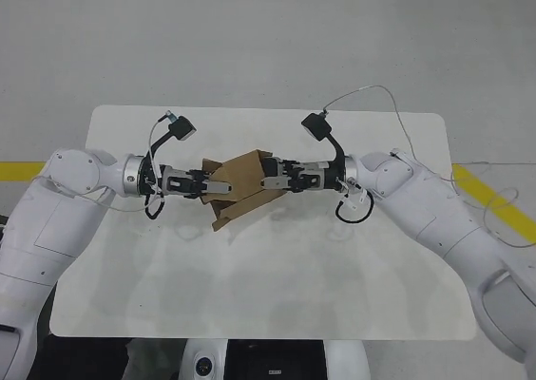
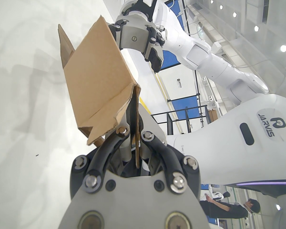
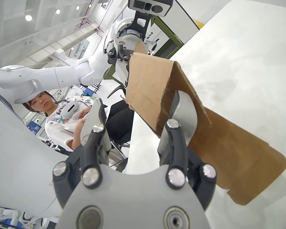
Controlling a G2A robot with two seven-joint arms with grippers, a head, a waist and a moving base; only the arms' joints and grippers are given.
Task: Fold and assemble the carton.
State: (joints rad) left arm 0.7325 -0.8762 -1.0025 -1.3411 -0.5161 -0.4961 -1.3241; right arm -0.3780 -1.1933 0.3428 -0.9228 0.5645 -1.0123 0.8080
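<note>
Left tool [image 2: 134, 129] clamped tight on a carton [image 1: 239, 185] panel. Right tool [image 3: 140, 101] spread wide, one finger inside the carton, gripping nothing. Carton sits between both tools over mid-surface [image 1: 344, 285]. Step: opening it square. Next probably needs the right tool closing on a wall.

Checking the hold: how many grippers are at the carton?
2. The left gripper is shut on a flap at one end of the carton; the right gripper is at the other end, fingers open, one inside.
</note>
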